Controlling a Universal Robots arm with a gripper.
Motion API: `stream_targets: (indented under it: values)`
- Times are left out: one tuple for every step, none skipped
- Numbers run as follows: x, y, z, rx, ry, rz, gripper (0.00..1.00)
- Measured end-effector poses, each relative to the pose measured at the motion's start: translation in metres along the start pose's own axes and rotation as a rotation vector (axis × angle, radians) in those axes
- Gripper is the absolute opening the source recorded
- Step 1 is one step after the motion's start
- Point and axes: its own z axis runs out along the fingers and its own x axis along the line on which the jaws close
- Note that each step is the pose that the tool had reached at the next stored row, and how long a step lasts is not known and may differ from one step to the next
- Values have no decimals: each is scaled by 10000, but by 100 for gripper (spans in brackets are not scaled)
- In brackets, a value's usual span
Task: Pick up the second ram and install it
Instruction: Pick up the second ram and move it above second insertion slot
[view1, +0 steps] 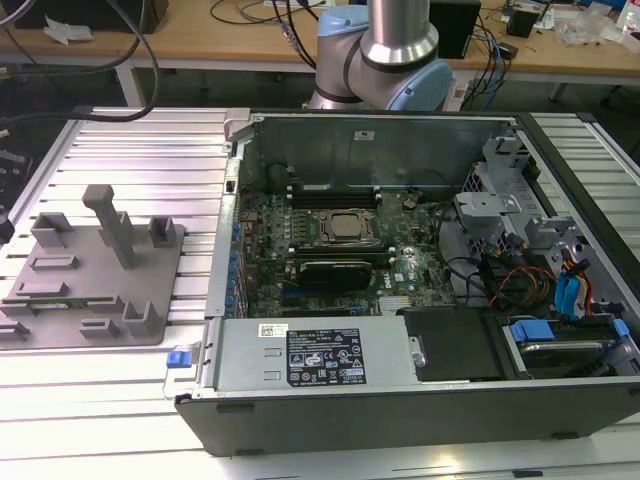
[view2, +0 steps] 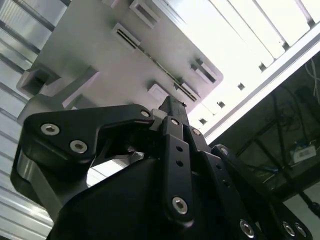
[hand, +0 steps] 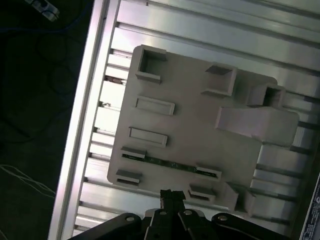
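Hand (hand: 172, 193): fingers together, holding nothing, over grey fixture plate (hand: 190, 115); second ram (hand: 167, 163) lies in plate's slot.

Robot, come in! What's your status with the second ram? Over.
Tool shut, holding nothing, above the grey fixture plate. Second ram lying in its holder on the plate. Nothing between them.

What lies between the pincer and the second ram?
In the first wrist view, a bare strip of the grey fixture plate separates the pincer from the second ram; nothing else lies between them.
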Motion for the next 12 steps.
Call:
stream_targets:
  values:
    - [2,1,3,166,21,-226,8]
    - [4,2,5,291,38,-383,8]
    - [8,3,8,418,53,-569,8]
    - [10,3,9,473,57,-674,8]
    - [11,4,10,521,59,-775,8]
    - [14,4,10,598,62,-974,8]
    - [15,5,11,636,61,-1079,8]
    - [17,6,14,691,57,-1238,8]
    - [18,5,17,772,48,-1510,8]
    - [19,6,18,804,45,-1620,8]
    - [20,7,20,840,41,-1735,8]
    - [21,7,22,892,37,-1897,8]
